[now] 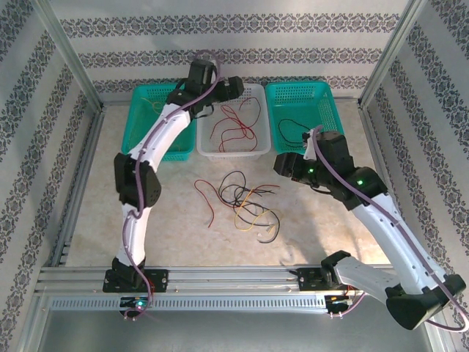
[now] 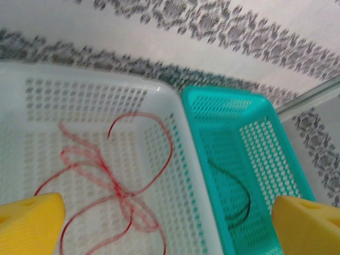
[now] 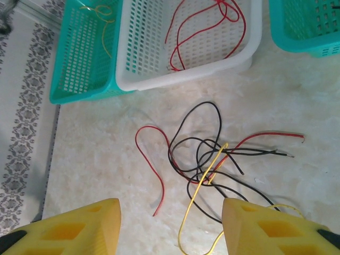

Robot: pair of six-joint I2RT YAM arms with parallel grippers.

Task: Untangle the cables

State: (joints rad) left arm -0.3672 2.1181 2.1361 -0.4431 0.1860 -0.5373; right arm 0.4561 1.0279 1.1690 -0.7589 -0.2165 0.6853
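A tangle of thin red, black and yellow cables [image 1: 239,202] lies on the table in the middle. In the right wrist view the tangle [image 3: 210,172] is just ahead of my right gripper [image 3: 170,223]. That gripper is open above the table, and a yellow strand [image 3: 187,223] runs under the gap. My right gripper [image 1: 283,166] hangs to the right of the pile. My left gripper [image 1: 233,89] is over the white basket [image 1: 258,150], open wide with nothing in it [image 2: 167,223]. Loose red cables [image 2: 119,194] lie in that basket.
A teal basket [image 1: 272,89] at the back right holds a black cable [image 2: 239,191]. Another teal basket [image 1: 139,117] at the back left holds a yellow cable [image 3: 101,16]. Metal frame rails border the table on both sides and along the near edge.
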